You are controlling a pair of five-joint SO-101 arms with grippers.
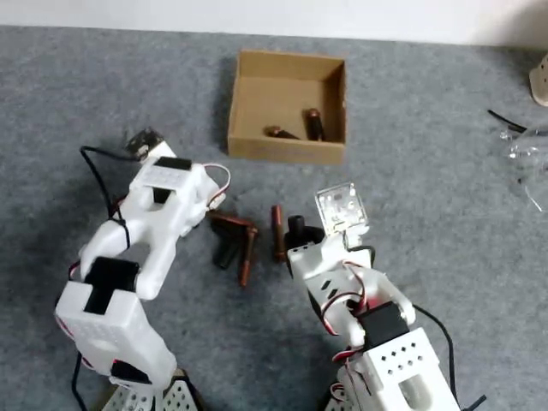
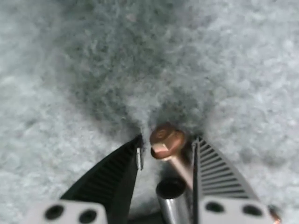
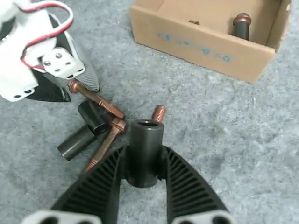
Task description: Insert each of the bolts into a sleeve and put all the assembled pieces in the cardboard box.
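Grey carpet covers the worktop (image 1: 445, 257), with the box (image 1: 287, 150) at its far side already holding two assembled pieces (image 1: 313, 124).

The right end effector (image 3: 145, 153) is clamped on a sleeve (image 3: 145, 140). It holds the sleeve nearly upright, with the open mouth up and tipped a little toward the box.

The left end effector (image 2: 167, 147) is down at the carpet with its jaws apart round the head of a bolt (image 2: 163, 135). One jaw touches the shank and there is a gap on the other side, so the bolt is straddled rather than gripped.

That bolt lies almost flat, propped across a loose sleeve (image 3: 93, 116). Its head sits at the left arm and its threaded tip points toward the held sleeve, near it but apart.

The two long axes therefore cross: the bolt runs along the worktop while the bore stands up from it. As I judge it, the coming move depends on lining them up. The left arm, nearer the bolt, would have to close, lift and tip the thread into the mouth.

Two more bolts (image 1: 277, 231) lie between the arms.
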